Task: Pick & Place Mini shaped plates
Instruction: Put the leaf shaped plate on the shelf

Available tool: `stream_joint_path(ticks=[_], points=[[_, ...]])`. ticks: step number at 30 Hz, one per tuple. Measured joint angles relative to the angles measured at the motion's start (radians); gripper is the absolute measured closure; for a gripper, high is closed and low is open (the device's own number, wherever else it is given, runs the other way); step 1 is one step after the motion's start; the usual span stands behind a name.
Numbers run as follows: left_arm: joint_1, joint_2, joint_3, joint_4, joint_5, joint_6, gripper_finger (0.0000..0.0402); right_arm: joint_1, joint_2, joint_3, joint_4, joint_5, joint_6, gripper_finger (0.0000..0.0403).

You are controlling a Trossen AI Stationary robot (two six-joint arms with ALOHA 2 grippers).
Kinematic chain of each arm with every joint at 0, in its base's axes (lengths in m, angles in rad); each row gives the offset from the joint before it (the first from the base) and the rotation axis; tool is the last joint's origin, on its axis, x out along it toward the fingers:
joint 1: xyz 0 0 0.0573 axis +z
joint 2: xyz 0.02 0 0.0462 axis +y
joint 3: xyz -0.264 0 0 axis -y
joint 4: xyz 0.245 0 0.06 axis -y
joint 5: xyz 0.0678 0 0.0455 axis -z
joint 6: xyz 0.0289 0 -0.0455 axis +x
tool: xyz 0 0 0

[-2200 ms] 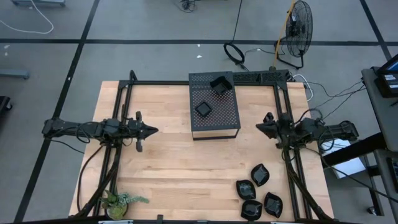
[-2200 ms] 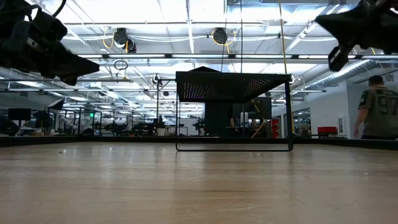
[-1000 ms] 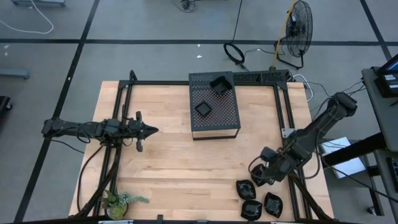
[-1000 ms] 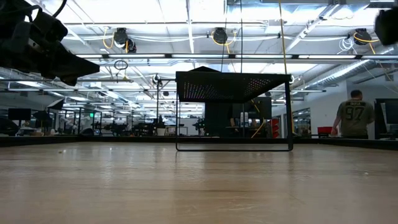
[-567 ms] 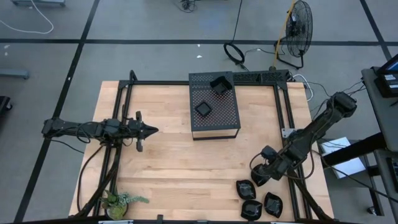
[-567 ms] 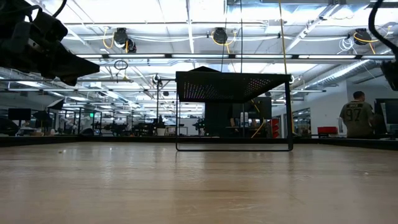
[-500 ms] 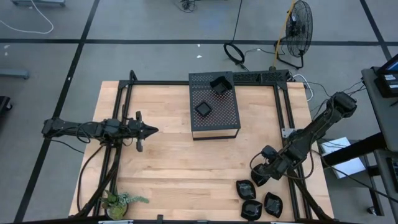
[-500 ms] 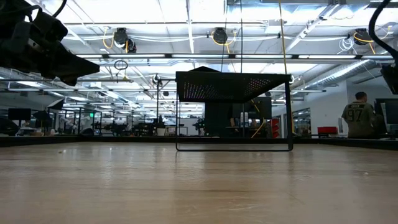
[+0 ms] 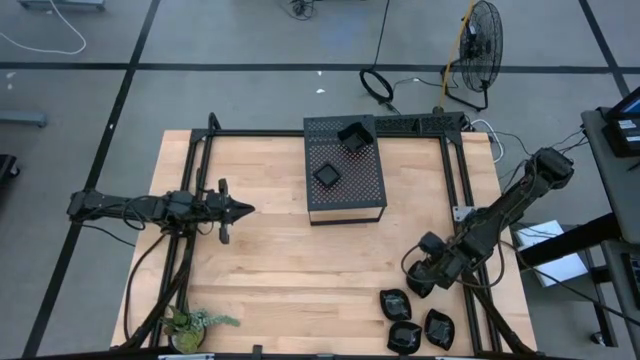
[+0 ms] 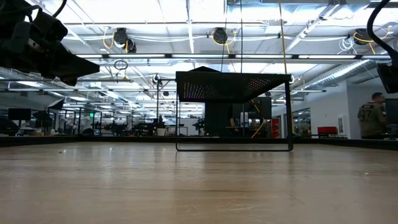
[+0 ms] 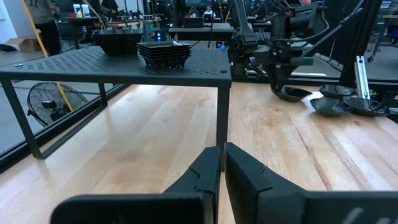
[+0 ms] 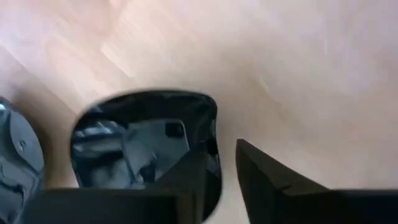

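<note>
Several black mini shaped plates lie on the wood near the table's near right corner: one (image 9: 395, 301), another (image 9: 405, 336), a third (image 9: 438, 327). My right gripper (image 9: 419, 286) points steeply down on a fourth plate (image 12: 140, 140), just beyond them, and is closing on its rim. A stack of square plates (image 9: 353, 134) (image 9: 327, 175) and a bowl rest on top of the black perforated box (image 9: 345, 168). My left gripper (image 9: 240, 209) waits at the table's left, level and shut, touching nothing. My right gripper has the plate's rim (image 12: 215, 134) between its two fingers, one finger (image 12: 194, 177) inside the shallow dish and the other (image 12: 267, 180) outside, over the wood. The fingers come from above, slanting down. The plate lies flat on the table.
The perforated box stands on thin legs at the table's far middle. A small green plant (image 9: 192, 324) sits at the near left corner. A dark frame (image 9: 455, 180) runs along the table's sides. Bare wood (image 9: 300, 270) lies between the arms. A person (image 10: 372, 119) stands in the room behind.
My right gripper has sunk down and across onto the plate beyond the others near the right corner, and is now closing there. The plate has stayed flat on the wood. In the room behind, the person has walked to the left, then back toward the right.
</note>
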Motion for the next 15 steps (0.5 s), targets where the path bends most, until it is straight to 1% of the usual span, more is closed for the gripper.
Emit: stream_joint_path(ticks=[6, 10, 15], points=[[0.000, 0.000, 0.000, 0.000, 0.000, 0.000, 0.0376, -0.022, 0.000, 0.000, -0.004, 0.120, -0.065, 0.0396], [0.000, 0.000, 0.000, 0.000, 0.000, 0.000, 0.0376, -0.053, 0.000, 0.000, -0.017, 0.240, -0.127, 0.0394], [0.000, 0.000, 0.000, 0.000, 0.000, 0.000, 0.0376, -0.110, -0.001, 0.000, -0.052, 0.348, -0.240, 0.0397]])
